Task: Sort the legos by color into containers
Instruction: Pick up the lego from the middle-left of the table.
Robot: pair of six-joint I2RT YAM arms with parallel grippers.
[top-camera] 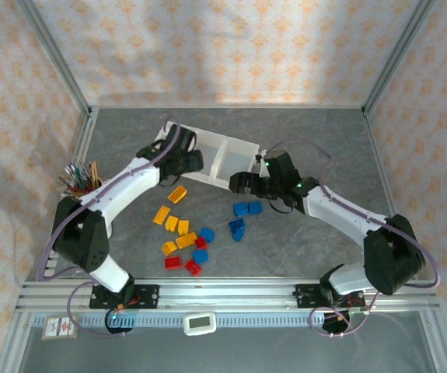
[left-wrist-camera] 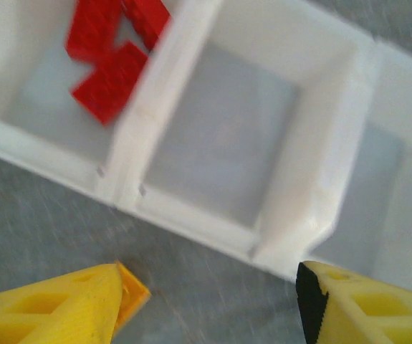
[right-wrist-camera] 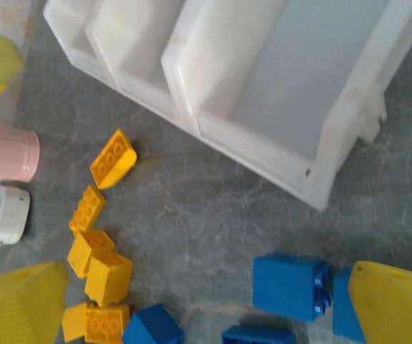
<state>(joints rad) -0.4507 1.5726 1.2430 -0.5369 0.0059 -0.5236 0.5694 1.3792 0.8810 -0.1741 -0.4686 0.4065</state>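
The containers (top-camera: 217, 140) are three joined white bins at the back of the table. My left gripper (top-camera: 186, 161) hovers open at the near wall of the containers (left-wrist-camera: 191, 215). Red legos (left-wrist-camera: 111, 61) lie in the left bin and the middle bin is bare. An orange lego (left-wrist-camera: 132, 292) peeks out beside the left finger, on its inner side. My right gripper (top-camera: 240, 183) stands open over the table. In its wrist view, blue legos (right-wrist-camera: 289, 287) lie near its right finger and yellow legos (right-wrist-camera: 111, 160) sit to the left.
Loose yellow (top-camera: 172, 224), blue (top-camera: 247, 208) and red legos (top-camera: 173, 263) are scattered in front of the containers. A pink cup of pencils (top-camera: 83, 180) stands at the left by the left arm, and the pink cup (right-wrist-camera: 5, 154) also appears in the right wrist view.
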